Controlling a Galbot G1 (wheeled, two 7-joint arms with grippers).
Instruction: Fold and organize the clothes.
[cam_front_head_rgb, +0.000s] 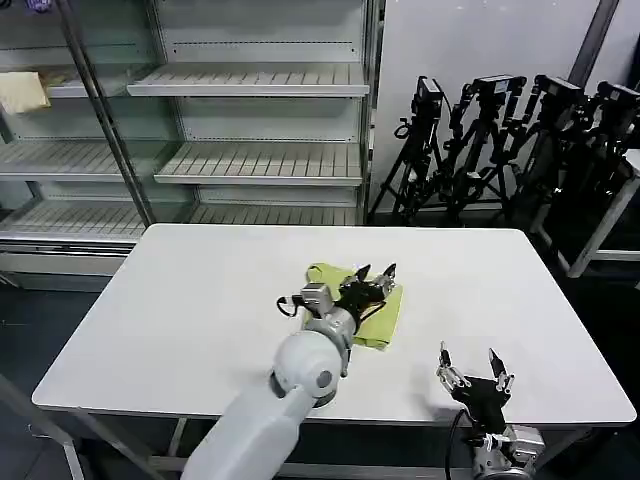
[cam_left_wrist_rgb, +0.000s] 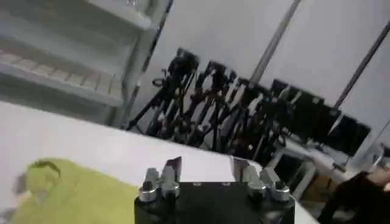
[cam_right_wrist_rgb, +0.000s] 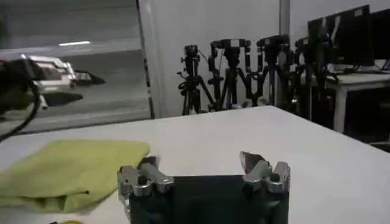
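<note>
Lime yellow-green shirt (cam_front_head_rgb: 377, 312) lies as a soft, compact folded bundle near the centre of the smooth white table (cam_front_head_rgb: 180, 300). Left gripper (cam_front_head_rgb: 375, 274) hovers over it, fingers spread wide, empty. Right gripper (cam_front_head_rgb: 472, 366) waits at the table's near edge, fingers wide, empty.

A robotics lab or test studio, not a home. A plain white table (cam_front_head_rgb: 200, 300) stands in front of bare white retail-style shelving (cam_front_head_rgb: 250, 120) with slatted metal shelves. Against the white wall to the right, a cluster of black camera tripods (cam_front_head_rgb: 500, 150) is parked. A white desk (cam_right_wrist_rgb: 359, 79) stands near the tripods.
</note>
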